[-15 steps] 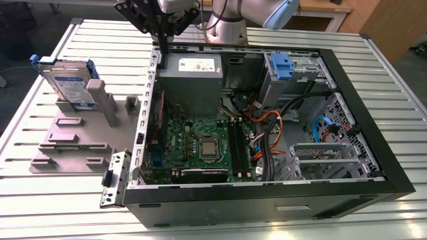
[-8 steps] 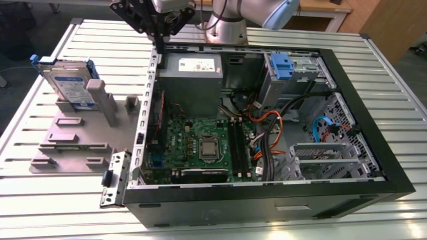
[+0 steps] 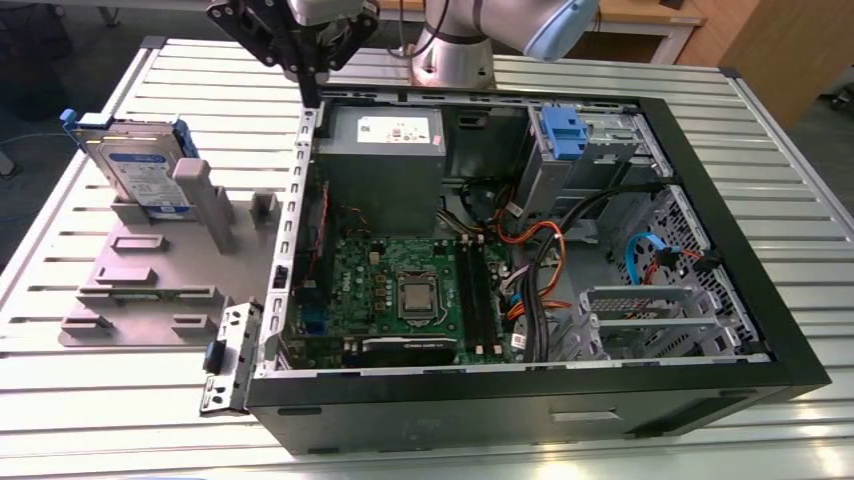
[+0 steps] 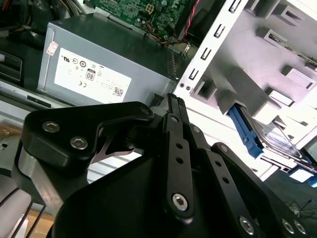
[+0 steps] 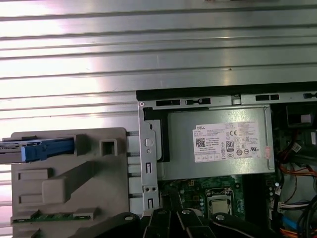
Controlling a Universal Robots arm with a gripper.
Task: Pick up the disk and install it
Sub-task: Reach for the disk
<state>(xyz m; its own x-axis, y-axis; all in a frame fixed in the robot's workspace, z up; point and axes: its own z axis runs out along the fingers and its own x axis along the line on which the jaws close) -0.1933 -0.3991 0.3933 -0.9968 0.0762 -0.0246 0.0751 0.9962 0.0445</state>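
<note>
The disk (image 3: 135, 170), silver-grey with a white-and-blue label and a blue bracket, stands on edge in the grey slotted holder (image 3: 160, 290) on the exterior view's left. In both wrist views its blue bracket shows at the holder's end, disk (image 4: 277, 145) and disk (image 5: 42, 149). My gripper (image 3: 315, 92) hangs above the back left corner of the open computer case (image 3: 534, 385), well apart from the disk. Its black fingers (image 4: 174, 106) sit pressed together with nothing between them. A grey drive cage (image 3: 594, 150) with a blue-handled carrier sits at the case's back right.
The case holds a power supply (image 3: 387, 135), a green motherboard (image 3: 400, 295) and loose orange and blue cables (image 3: 641, 250). Everything stands on a ribbed metal table (image 3: 120, 410). The arm's base (image 3: 454, 55) is behind the case.
</note>
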